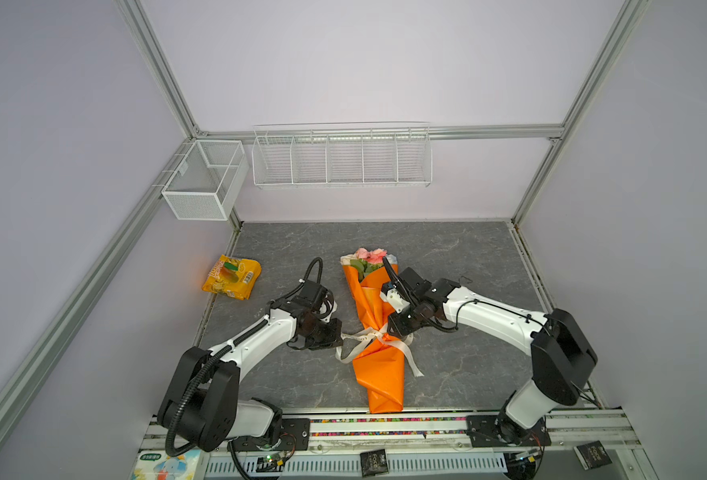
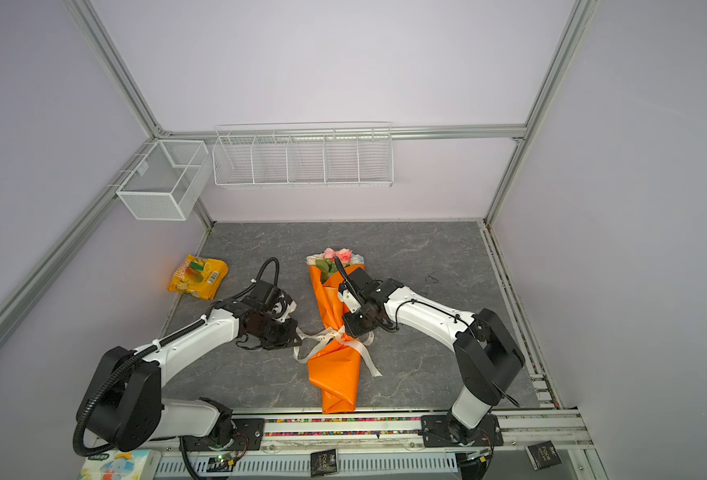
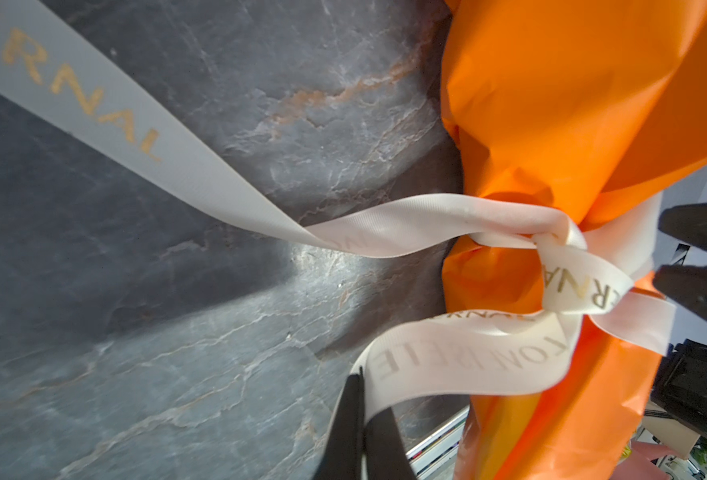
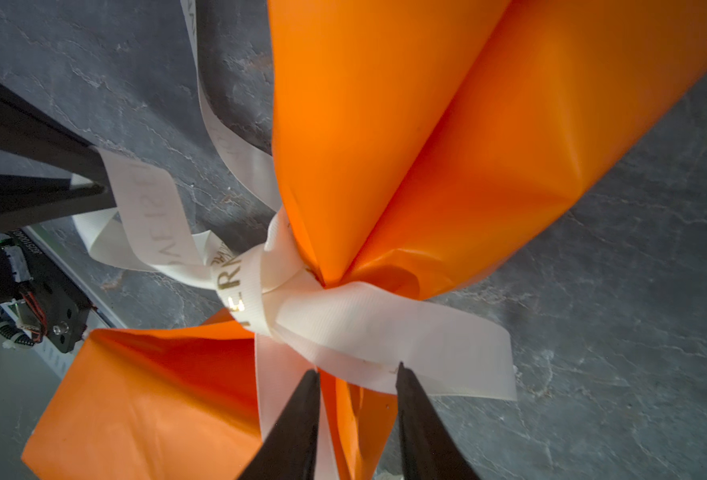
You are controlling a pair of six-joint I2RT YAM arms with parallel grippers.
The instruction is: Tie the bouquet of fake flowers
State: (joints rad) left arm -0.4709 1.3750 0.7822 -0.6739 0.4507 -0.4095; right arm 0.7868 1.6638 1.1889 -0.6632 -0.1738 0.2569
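Bouquet of fake flowers (image 1: 379, 374) lies on the table (image 1: 447, 257), blooms toward 12 o'clock. At 9 o'clock the left gripper (image 3: 360, 378) pinches the ribbon (image 3: 426, 224), seemingly tensioning the knot (image 4: 260, 291); the right gripper (image 4: 356, 368) stands empty, jaws parted.

Cream ribbon (image 1: 374, 336) apparently knotted round orange-wrapped bouquet (image 1: 379, 374).

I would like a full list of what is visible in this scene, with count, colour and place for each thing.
bouquet: one, orange paper with pink flowers, lying mid-table
ribbon: one, cream, knotted around the bouquet
snack bag: one, yellow, left edge of table
mesh basket: one, white, on the left rail
wire rack: one, white, on the back wall
packets: two, black, front edge
table: one, grey stone pattern
left gripper: one, black, shut on a ribbon loop
right gripper: one, black, open at the knot
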